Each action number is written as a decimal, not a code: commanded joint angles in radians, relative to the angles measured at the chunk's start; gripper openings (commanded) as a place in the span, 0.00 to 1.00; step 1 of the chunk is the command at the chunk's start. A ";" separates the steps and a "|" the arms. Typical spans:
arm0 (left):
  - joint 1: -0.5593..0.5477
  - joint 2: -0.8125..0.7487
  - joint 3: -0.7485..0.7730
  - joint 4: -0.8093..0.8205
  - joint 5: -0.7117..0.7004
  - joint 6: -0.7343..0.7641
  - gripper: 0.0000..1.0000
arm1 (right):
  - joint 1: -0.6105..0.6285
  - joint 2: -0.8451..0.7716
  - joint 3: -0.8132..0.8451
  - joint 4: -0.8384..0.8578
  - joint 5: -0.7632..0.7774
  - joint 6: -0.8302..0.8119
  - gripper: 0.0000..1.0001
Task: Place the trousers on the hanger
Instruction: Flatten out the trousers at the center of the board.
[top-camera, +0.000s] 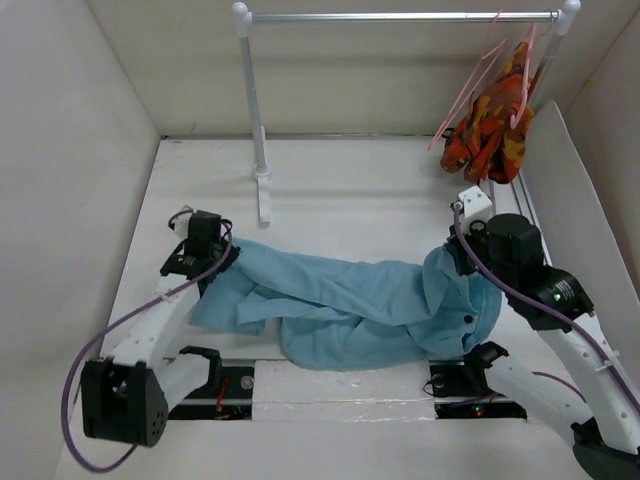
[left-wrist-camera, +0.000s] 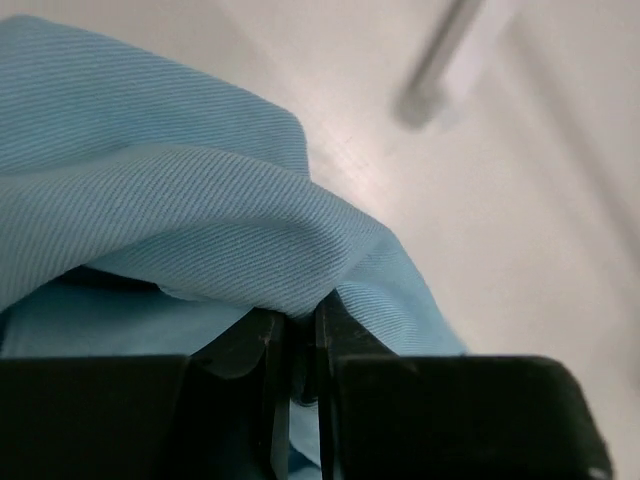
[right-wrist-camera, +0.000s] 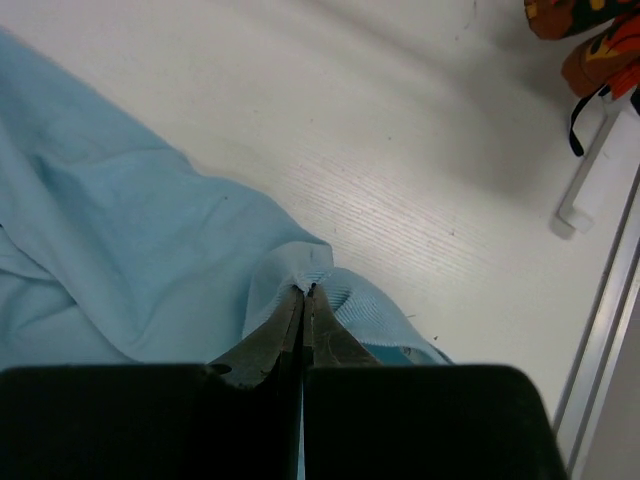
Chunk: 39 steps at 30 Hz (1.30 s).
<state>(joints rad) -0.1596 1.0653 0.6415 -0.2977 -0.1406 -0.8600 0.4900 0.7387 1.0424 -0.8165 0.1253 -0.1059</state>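
The left gripper (left-wrist-camera: 303, 325) is clamped on a fold of the large, soft, sky-blue cloth trousers (top-camera: 350, 310), its two black fingers pressed together with the fabric bulging up just above them. That grip sits at the end of the garment nearest the left edge of the white table (top-camera: 350, 185). It is probably the leg end, though the overhead view does not show the hems clearly.

The right gripper (right-wrist-camera: 303, 293) is likewise pinched tight, on a small bunch of ribbed cloth at the waist end, toward the table's right edge. Between the two grips the trousers lie rumpled across the middle of the table, legs partly overlapping.

Holding opposite ends looks deliberate. With both ends caught, the arms could draw the cloth taut and raise it as one span instead of dragging a heap.

The thin pale pink triangular hanger (top-camera: 468, 88) hangs empty by its hook from the metal rail (top-camera: 400, 16) over the far right corner. It is just beside a like pink hanger (top-camera: 525, 75) bearing an orange-red-yellow patterned garment (top-camera: 490, 138).

The trousers are well apart from their hanger, so the task appears to be at an early stage.
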 joint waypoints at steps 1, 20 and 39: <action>0.006 -0.160 0.168 -0.093 -0.152 0.055 0.00 | -0.007 -0.036 0.108 -0.037 -0.019 -0.031 0.00; 0.006 -0.121 0.612 -0.433 -0.495 0.306 0.00 | -0.068 0.073 0.231 -0.141 0.385 -0.052 0.00; 0.120 0.493 0.784 -0.100 -0.151 0.315 0.95 | -0.474 0.417 0.077 0.398 -0.194 0.062 0.75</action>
<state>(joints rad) -0.0364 1.8214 1.6100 -0.5011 -0.3580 -0.5583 -0.0330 1.3270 1.1870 -0.4644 0.0910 -0.0360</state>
